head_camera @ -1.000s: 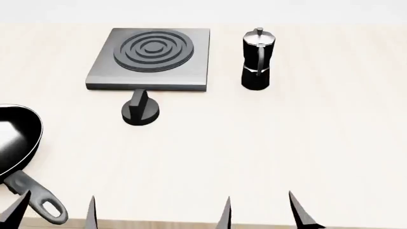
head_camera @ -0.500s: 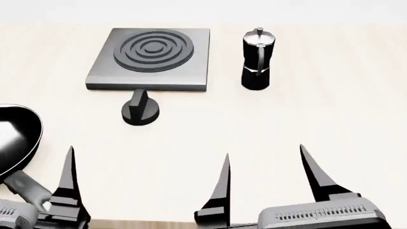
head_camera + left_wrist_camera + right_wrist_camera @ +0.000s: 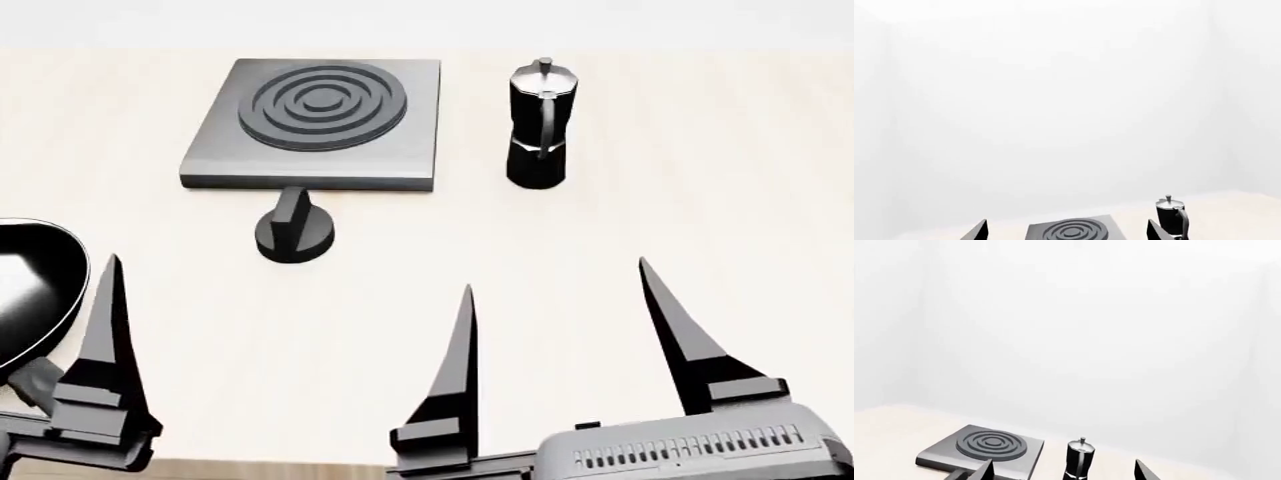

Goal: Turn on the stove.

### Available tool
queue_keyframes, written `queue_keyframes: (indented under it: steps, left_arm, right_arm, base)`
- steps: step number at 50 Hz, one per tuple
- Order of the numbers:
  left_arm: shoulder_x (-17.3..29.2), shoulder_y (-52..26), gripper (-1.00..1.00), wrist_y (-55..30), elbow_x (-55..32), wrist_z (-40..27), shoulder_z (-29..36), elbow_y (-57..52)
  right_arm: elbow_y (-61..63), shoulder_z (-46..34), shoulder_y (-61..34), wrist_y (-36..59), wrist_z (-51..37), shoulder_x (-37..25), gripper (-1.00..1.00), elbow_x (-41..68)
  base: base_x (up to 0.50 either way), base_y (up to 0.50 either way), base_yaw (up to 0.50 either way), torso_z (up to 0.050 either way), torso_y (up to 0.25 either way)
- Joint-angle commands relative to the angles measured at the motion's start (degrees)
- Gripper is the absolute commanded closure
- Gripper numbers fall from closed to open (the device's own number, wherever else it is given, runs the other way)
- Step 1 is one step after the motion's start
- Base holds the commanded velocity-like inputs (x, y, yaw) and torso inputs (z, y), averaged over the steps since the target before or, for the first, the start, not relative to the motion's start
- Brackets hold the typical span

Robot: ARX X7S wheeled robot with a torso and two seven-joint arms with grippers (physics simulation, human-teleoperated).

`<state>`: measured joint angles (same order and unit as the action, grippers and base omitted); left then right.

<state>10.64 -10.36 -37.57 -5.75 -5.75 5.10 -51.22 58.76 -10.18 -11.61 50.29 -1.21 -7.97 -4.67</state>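
Observation:
The stove is a square grey metal plate point(image 3: 320, 110) with a ring burner at the table's far left-centre. Its small black knob point(image 3: 294, 232) with an upright fin stands just in front of it. The plate also shows in the left wrist view point(image 3: 1071, 231) and the right wrist view point(image 3: 984, 446). My right gripper point(image 3: 558, 290) is open and empty, hovering near and right of the knob. My left gripper point(image 3: 1067, 229) is open and empty. Only one of its fingers point(image 3: 107, 330) shows in the head view, near and left of the knob.
A black moka pot point(image 3: 539, 125) stands to the right of the stove plate. A black frying pan point(image 3: 34, 290) lies at the left edge, its handle beside my left gripper. The table's front edge runs just under both grippers.
Both grippers have risen and moved forward over the table towards the stove. The stove, knob, pot and pan have not moved.

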Motion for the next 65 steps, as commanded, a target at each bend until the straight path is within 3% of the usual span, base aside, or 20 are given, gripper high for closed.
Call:
queue_keyframes:
  steps: [1, 65]
  left_arm:
    - [0.54, -0.56, -1.00, -2.33, -0.50, -0.68, 0.38, -2.61]
    - [3.59, -0.83, -1.00, -2.21, 2.04, -4.41, 3.73, -1.54]
  right_arm:
    - [1.22, 0.65, 0.83, -0.91, 11.50, 7.83, -1.00, -13.02]
    - [1.21, -1.33, 0.60, 0.00, 12.36, 7.82, -1.00, -15.31]
  base:
    - [0.00, 0.04, 0.00, 0.000, 0.000]
    - [0.00, 0.08, 0.00, 0.000, 0.000]
